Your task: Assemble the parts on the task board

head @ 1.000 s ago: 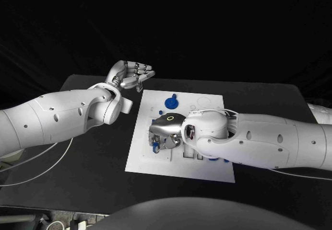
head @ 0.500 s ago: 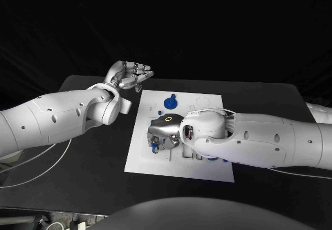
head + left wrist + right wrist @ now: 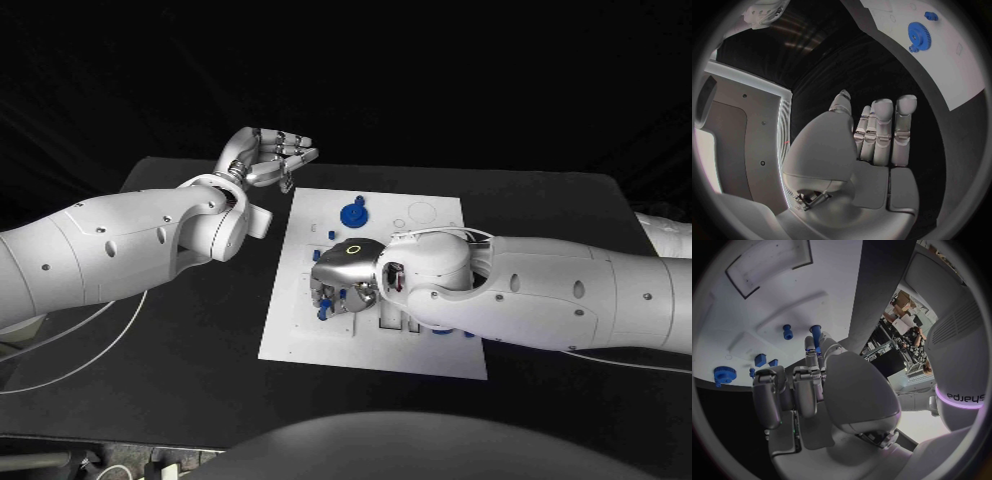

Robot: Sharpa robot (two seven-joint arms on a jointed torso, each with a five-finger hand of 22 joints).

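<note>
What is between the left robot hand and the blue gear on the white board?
Nothing visible. The left robot hand hovers off the board's far left corner, holding nothing. Only bare black table and white board lie between it and the blue gear.

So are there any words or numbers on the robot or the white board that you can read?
"sharpa", seen upside down, on the right arm's wrist band, beside a glowing purple ring.
The task board carries faint outlines but no print that can be read.
The blue gear bears no writing.
</note>
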